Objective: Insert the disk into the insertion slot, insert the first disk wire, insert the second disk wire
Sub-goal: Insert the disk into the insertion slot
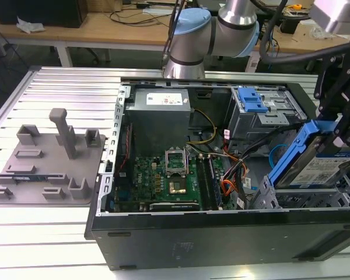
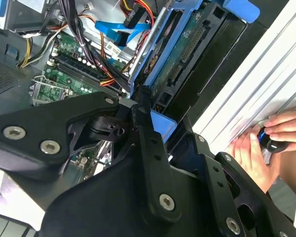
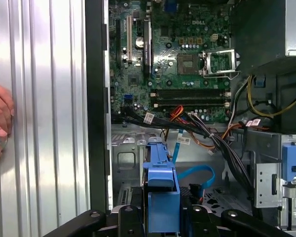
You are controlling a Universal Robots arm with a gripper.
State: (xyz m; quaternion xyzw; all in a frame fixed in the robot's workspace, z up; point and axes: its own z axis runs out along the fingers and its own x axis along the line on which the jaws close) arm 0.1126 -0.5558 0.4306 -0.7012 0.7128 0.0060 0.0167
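We see the ribbed metal bench (image 1: 52,87) carrying the open computer case (image 1: 221,233); the pincer (image 1: 337,129), cropped at frame edge, grips the disk (image 1: 324,169).

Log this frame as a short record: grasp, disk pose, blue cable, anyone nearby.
grasp: gripper shut on disk
disk pose: tilted, over slot, not seated
cable: blue cable looped near slot; plugged or not, cannot tell
person: hands on table, at a small dark object
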